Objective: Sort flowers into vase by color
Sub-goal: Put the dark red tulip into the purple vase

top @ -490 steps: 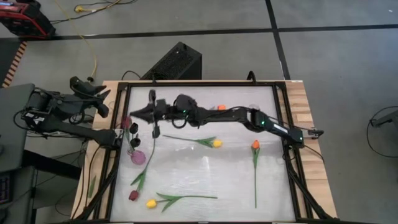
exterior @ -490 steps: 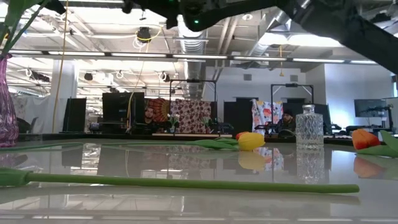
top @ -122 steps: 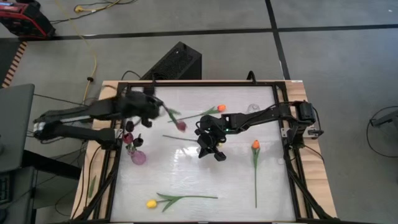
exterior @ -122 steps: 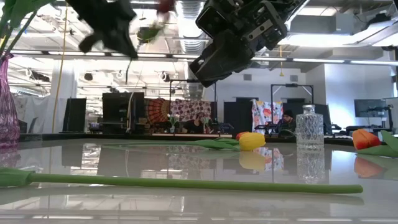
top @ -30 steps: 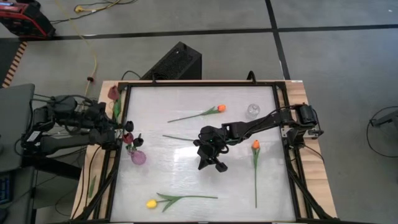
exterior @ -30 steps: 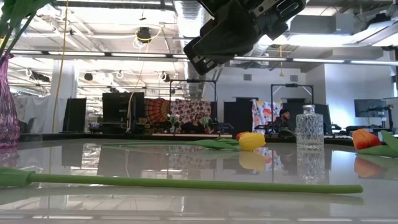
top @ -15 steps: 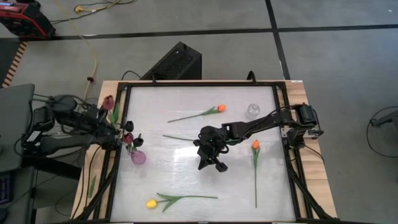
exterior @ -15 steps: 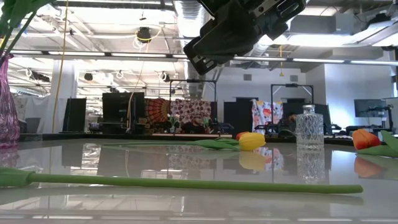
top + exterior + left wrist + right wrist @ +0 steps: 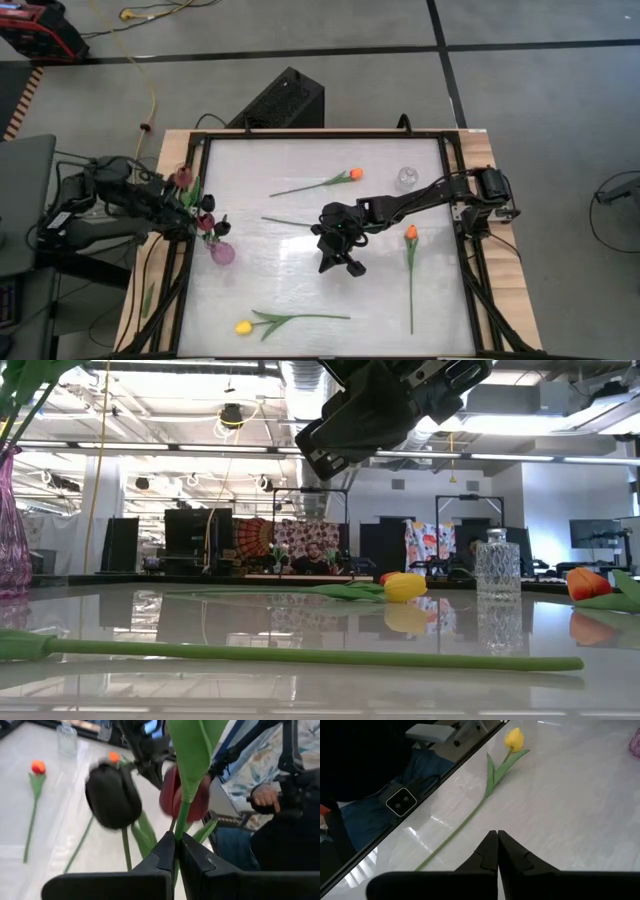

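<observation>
My left gripper is at the table's left edge, shut on a maroon tulip, next to the purple vase. That vase holds dark maroon tulips, one of which shows close in the left wrist view. My right gripper hangs shut and empty above the table's middle. Two orange tulips and a yellow tulip lie flat on the table. Another stem runs under my right arm. A clear glass vase stands at the far right. My left gripper pinches the maroon tulip's green stem between its two fingers, a little below the head. The head and a broad green leaf stand out past the fingertips. The tulip is lifted clear of the table.
The table has a black frame around a glossy white top. A black box sits beyond the far edge. In the low view, a long green stem lies across the front and a yellow tulip head lies beside the glass vase.
My left gripper has turned at the wrist and carried the maroon tulip's head from the table's far left corner toward the near edge, closer to the purple vase. It stays shut on the stem.
</observation>
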`<state>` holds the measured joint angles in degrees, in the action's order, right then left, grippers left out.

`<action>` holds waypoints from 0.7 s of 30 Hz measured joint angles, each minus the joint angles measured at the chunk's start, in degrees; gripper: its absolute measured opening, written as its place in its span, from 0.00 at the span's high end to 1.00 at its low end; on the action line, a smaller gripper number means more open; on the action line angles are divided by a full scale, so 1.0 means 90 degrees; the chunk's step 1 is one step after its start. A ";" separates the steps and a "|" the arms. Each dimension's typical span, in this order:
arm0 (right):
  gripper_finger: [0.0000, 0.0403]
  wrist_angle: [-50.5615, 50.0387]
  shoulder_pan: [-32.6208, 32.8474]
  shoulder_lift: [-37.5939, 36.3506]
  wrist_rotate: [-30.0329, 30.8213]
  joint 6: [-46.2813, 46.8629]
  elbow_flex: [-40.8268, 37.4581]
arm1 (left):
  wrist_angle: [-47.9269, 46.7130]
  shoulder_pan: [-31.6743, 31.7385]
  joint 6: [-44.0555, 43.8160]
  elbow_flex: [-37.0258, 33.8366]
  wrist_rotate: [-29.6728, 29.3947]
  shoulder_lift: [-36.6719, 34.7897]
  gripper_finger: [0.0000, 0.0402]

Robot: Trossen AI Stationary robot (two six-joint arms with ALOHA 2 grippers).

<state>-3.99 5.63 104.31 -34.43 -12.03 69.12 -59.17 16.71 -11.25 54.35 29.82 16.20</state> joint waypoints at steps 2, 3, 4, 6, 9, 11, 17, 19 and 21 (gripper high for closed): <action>0.92 -0.0013 0.0000 0.0000 0.0000 0.0001 0.0000 | 0.0047 0.0000 -0.0017 -0.0179 0.0087 -0.0161 1.00; 0.92 -0.0021 0.0000 0.0000 0.0000 0.0002 0.0000 | 0.0076 0.0000 -0.0019 -0.0251 0.0104 -0.0263 1.00; 0.92 -0.0025 0.0000 0.0000 0.0001 0.0003 0.0000 | 0.0086 0.0000 -0.0022 -0.0303 0.0110 -0.0376 1.00; 0.92 -0.0026 0.0000 0.0000 0.0000 0.0005 0.0000 | 0.0121 0.0000 -0.0062 -0.0381 0.0131 -0.0639 1.00; 0.92 -0.0024 0.0000 0.0000 0.0000 0.0005 0.0000 | 0.0128 -0.0002 -0.0202 -0.0449 0.0102 -0.1012 1.00; 0.92 -0.0004 -0.0002 0.0000 0.0002 0.0003 0.0000 | 0.0123 0.0000 -0.0237 -0.0449 -0.0009 -0.1256 1.00; 0.92 0.0035 -0.0014 0.0000 0.0000 0.0005 0.0000 | 0.0133 -0.0002 -0.0271 -0.0449 -0.0526 -0.1692 1.00; 0.92 0.0035 -0.0014 0.0001 0.0001 0.0007 0.0000 | 0.0130 -0.0002 -0.0277 -0.0449 -0.0567 -0.1701 1.00; 0.92 0.0035 -0.0012 0.0002 0.0001 0.0011 0.0000 | 0.0136 -0.0002 -0.0274 -0.0449 -0.0572 -0.1700 1.00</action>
<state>-3.68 5.52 104.33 -34.43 -11.93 69.12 -57.94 16.69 -13.72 50.30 24.67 0.90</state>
